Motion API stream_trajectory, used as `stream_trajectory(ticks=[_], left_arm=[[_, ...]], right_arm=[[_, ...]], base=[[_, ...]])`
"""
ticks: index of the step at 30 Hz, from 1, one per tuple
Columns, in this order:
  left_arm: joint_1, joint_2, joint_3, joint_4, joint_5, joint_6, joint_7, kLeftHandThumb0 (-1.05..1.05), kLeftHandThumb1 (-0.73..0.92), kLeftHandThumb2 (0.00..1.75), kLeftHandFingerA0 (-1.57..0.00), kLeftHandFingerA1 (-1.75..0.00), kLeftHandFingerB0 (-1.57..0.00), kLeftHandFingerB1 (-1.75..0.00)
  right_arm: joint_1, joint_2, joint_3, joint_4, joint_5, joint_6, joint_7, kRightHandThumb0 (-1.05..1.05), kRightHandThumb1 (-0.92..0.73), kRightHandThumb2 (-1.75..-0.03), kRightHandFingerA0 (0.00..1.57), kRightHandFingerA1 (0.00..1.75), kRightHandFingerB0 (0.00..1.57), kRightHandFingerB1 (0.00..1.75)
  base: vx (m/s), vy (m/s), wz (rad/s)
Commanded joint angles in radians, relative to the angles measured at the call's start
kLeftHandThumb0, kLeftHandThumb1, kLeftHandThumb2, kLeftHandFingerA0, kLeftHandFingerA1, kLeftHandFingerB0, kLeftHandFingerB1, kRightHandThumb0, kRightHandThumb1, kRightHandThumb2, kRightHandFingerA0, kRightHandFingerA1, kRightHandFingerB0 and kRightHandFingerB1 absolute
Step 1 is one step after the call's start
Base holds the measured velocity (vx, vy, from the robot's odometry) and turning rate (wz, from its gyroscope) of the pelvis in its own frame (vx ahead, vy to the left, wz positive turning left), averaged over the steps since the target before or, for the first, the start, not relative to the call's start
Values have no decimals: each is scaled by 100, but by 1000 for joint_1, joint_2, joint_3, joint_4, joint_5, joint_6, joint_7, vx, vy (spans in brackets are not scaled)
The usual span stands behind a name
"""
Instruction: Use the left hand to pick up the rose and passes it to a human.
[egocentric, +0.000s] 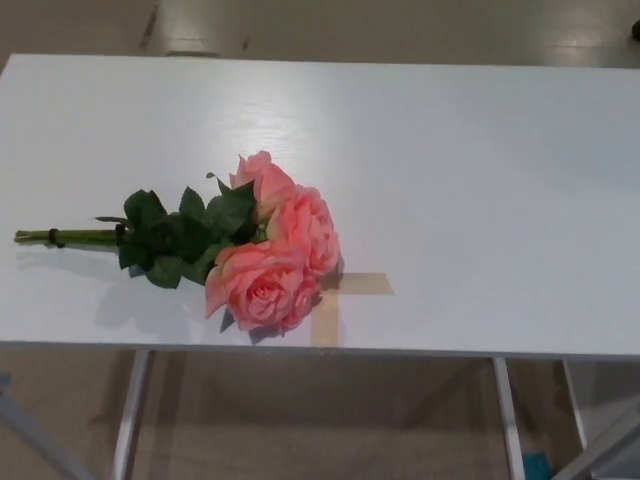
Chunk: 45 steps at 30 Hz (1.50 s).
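The rose (265, 255), a small pink bunch, is laid on the white bench (480, 180) over a tape cross (345, 290), stems pointing left. It is judged light, with soft, easily crushed blooms; the bound green stems (65, 237) are best gripped. Neither hand is seen, so nothing can be said of the fingers.

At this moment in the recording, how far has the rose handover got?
Nothing looks done yet. The roses lie flat on the white table, blooms over a tape cross, stems pointing to the robot's left. Nothing is in hand: no robot hand and no person shows. Reaching, grasping, lifting and passing all remain.
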<state>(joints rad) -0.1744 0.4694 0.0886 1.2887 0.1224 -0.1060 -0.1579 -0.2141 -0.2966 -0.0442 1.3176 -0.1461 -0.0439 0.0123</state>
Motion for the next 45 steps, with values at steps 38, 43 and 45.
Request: stream_trajectory(ticks=[38, 43, 45], left_arm=[[731, 266, 358, -1133, -734, -112, -1092, -51, 36, 67, -38, -46, -37, -42], [802, 244, 486, -1390, -867, -91, -1028, -45, 41, 53, -41, -38, -35, -32], [806, 241, 493, -1400, -869, -81, -1029, -45, 41, 53, -41, -38, -35, -32]], right_arm=[[9, -8, -24, 10, -7, -40, -11, -55, -81, -64, 58, 57, 19, 28], [6, -6, -22, 11, -9, -38, -11, -55, -80, -64, 58, 57, 19, 28], [6, -6, -22, 11, -9, -38, -11, -55, -80, -64, 58, 57, 19, 28]], base=[[0, 0, 0], [0, 0, 0], [0, 0, 0]])
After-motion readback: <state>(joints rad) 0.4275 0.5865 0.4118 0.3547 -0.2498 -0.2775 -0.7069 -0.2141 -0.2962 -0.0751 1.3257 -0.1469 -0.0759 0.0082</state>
